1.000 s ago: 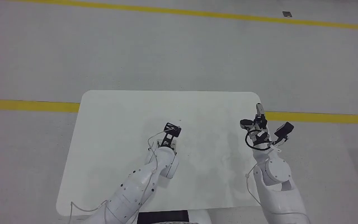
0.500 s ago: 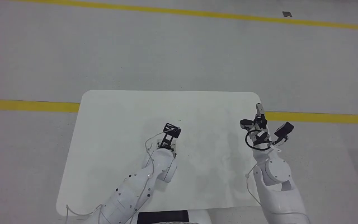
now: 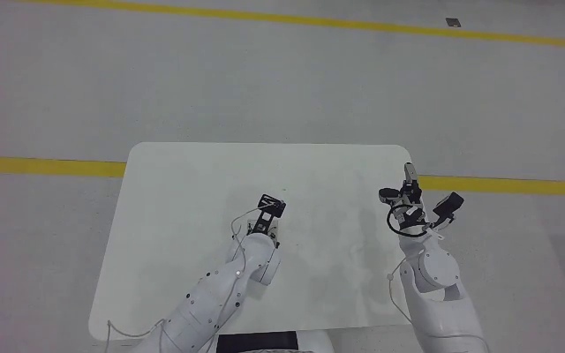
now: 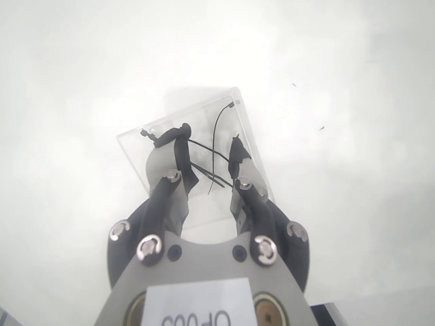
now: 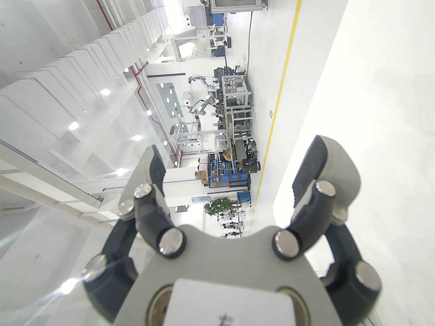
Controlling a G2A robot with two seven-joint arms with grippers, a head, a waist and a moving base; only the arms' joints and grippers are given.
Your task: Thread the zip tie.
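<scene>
Several thin black strands of zip tie [image 4: 213, 140] cross each other on a clear square plate [image 4: 197, 116] on the white table [image 3: 177, 221]. Left gripper [image 4: 209, 144] hangs over them, jaws half apart around the strands. Right gripper [image 5: 236, 154], beside the table's right edge, is spread wide and empty

Our white table [image 3: 177, 194] on grey floor [image 3: 265, 88].
We see two yellow lines [image 3: 53, 165] crossing it, a small dark square [image 3: 453, 22] beside the farther.
</scene>
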